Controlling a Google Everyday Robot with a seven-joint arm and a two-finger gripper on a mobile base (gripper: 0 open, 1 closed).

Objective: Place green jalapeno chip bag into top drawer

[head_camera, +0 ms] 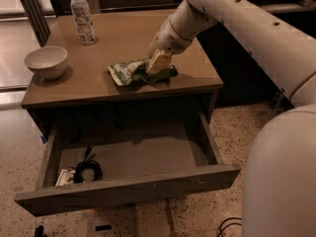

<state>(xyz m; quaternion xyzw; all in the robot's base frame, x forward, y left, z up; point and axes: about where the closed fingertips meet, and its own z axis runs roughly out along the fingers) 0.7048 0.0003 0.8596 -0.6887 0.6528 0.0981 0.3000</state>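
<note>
Mid-frame, the tool [159, 64] is resting on the green jalapeno chip bag [126, 72] on the worktop [123, 33]; I cannot tell its grip, and the print is unreadable.

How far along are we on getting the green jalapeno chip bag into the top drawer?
Done: the top drawer stands pulled open. In hand: the tool is down on the green jalapeno chip bag, which lies on the tabletop; whether it grips the bag is unclear. Left: lift the bag, carry it over the drawer, release it inside.
</note>
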